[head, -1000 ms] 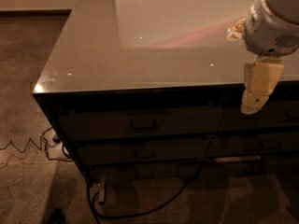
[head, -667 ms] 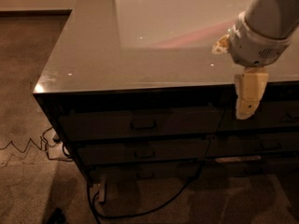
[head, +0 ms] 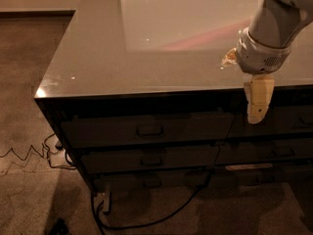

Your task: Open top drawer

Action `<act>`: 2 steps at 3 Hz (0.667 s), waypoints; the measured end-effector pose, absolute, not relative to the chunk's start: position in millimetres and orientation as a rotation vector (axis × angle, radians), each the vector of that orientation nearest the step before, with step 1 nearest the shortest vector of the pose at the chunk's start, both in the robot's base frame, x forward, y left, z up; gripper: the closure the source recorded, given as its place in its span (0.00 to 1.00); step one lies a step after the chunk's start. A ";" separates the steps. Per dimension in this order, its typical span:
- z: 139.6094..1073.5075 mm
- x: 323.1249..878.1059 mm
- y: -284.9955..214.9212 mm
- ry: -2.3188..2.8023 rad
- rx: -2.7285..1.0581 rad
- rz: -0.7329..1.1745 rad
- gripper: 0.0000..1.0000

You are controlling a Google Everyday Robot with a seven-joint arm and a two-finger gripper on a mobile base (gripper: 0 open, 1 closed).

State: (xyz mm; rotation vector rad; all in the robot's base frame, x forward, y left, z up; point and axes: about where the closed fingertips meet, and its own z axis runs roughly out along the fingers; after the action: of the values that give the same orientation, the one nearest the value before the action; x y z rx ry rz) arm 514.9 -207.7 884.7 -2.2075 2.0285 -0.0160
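The top drawer (head: 146, 129) is a wide dark front just under the glossy cabinet top (head: 122, 67). It sits flush with the other fronts, with a small loop handle (head: 149, 130) at its centre. My gripper (head: 257, 104) hangs pointing down from the white arm (head: 266, 38) at the right. It is in front of the cabinet's front edge, above the level of the cabinet top, and well to the right of the handle. It is not touching the handle.
Two lower drawers (head: 149, 159) lie under the top one, and another column of drawers (head: 274, 124) stands to the right. Cables (head: 29, 153) and a power strip (head: 105, 199) lie on the carpet at the left and under the cabinet.
The gripper has moved a little to the left and down along the cabinet's front edge. The drawer has not moved.
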 end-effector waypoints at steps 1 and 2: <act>857.9 512.6 -222.2 2.085 -2.222 0.016 0.00; 832.5 505.3 -231.1 2.143 -2.254 0.009 0.00</act>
State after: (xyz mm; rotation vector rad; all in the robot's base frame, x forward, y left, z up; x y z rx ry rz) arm 505.3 -231.1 832.5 -2.2541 2.1428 0.0090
